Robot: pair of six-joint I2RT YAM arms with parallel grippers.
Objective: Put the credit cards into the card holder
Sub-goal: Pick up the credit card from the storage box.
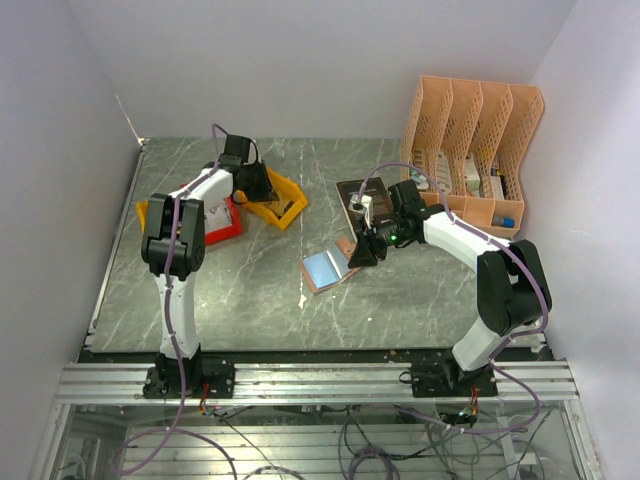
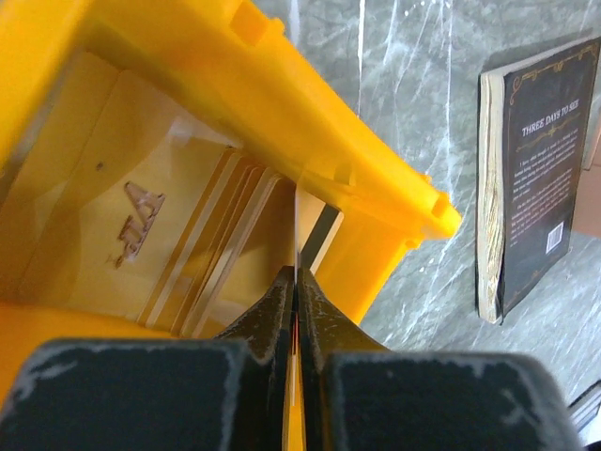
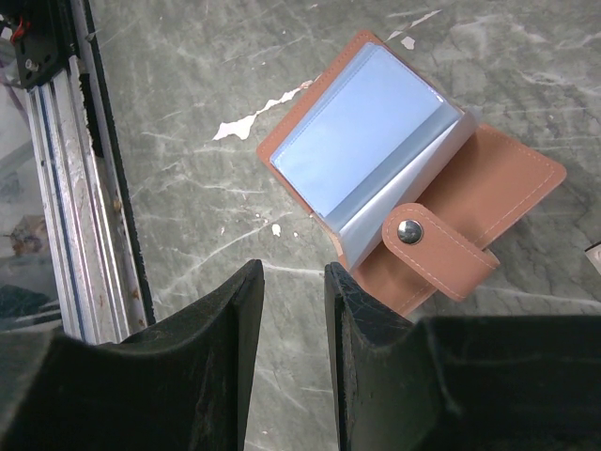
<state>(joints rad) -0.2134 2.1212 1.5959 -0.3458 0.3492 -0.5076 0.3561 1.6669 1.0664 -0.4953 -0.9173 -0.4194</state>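
My left gripper (image 2: 297, 277) reaches into the yellow bin (image 2: 282, 103) and is shut on a thin credit card (image 2: 297, 225), which shows edge-on, so its colour is unclear. The tan card holder (image 3: 507, 188) lies open on the table with its clear sleeves fanned and its snap strap (image 3: 408, 231) loose. No card shows in its top sleeve. My right gripper (image 3: 294, 272) hovers just beside the holder's near edge, open, with only bare table between its fingers. From above, the holder (image 1: 328, 266) lies left of the right gripper (image 1: 362, 250).
A black book (image 1: 360, 195) lies behind the holder and also shows in the left wrist view (image 2: 540, 160). A red bin (image 1: 222, 222) sits beside the yellow bin (image 1: 285, 205). A peach file rack (image 1: 470, 140) stands at the back right. White flecks dot the marble table (image 3: 235, 127).
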